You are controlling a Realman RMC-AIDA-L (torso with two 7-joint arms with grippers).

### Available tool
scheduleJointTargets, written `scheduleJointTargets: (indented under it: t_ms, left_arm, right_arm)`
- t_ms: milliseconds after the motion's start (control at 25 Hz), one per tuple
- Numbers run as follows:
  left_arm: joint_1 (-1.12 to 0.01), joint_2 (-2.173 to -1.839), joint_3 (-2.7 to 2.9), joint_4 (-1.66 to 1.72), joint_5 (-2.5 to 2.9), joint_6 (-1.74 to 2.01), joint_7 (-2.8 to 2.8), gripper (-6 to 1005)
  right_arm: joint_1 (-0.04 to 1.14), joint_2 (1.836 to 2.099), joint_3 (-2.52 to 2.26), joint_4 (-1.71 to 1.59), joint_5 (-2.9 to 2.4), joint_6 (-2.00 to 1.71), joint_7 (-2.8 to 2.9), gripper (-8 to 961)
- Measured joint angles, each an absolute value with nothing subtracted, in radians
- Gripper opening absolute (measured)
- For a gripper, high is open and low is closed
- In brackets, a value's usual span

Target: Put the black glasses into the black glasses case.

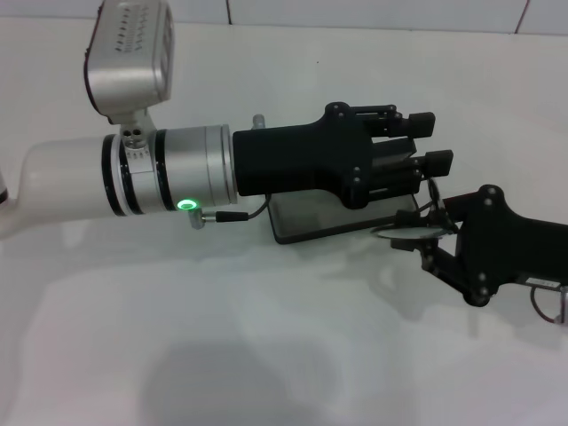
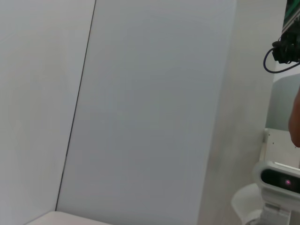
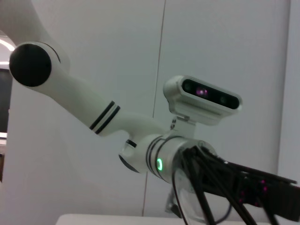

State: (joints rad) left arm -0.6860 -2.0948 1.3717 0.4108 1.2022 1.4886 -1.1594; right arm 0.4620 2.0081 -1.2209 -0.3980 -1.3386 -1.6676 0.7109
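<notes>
The black glasses case [image 1: 311, 222] lies open and flat on the white table, mostly hidden under my left gripper [image 1: 430, 140]. That gripper hovers over the case with its fingers apart and nothing between them. My right gripper [image 1: 429, 241] reaches in from the right to the case's right end. It is shut on the black glasses [image 1: 406, 234], which hang at the case's right edge. In the right wrist view a clear lens [image 3: 186, 204] and thin black temple arms show in front of the left arm [image 3: 140, 136]. The left wrist view shows none of the task's things.
The white table [image 1: 266, 355] spreads around the case, with a tiled wall [image 1: 355, 13] behind it. The left arm's silver wrist and its camera housing [image 1: 133, 53] cover the left middle of the head view. The left wrist view shows mostly wall panels [image 2: 140, 112].
</notes>
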Motion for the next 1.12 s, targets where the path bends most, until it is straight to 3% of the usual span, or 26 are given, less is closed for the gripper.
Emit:
scheduleJointTargets:
  t_ms: [600,880,1120]
  left_arm:
    - [-0.679,-2.093,1.337,0.411,1.216,1.450,-1.146,502]
    - [-0.634,-2.090,1.225,0.408,1.185,1.422,-1.148,502]
    - [-0.610,-2.084,1.206,0.417,1.184,1.423,-1.152,502]
  right_arm:
    - [0.455,1.993,-1.198,-0.419,-1.405,-1.628,0.715,123]
    - [0.363,2.027,-1.266,-0.628,-1.425,-1.362,0.679,124]
    - [0.316,2.028,-1.480,-0.817,-1.353,-1.108,0.700,125]
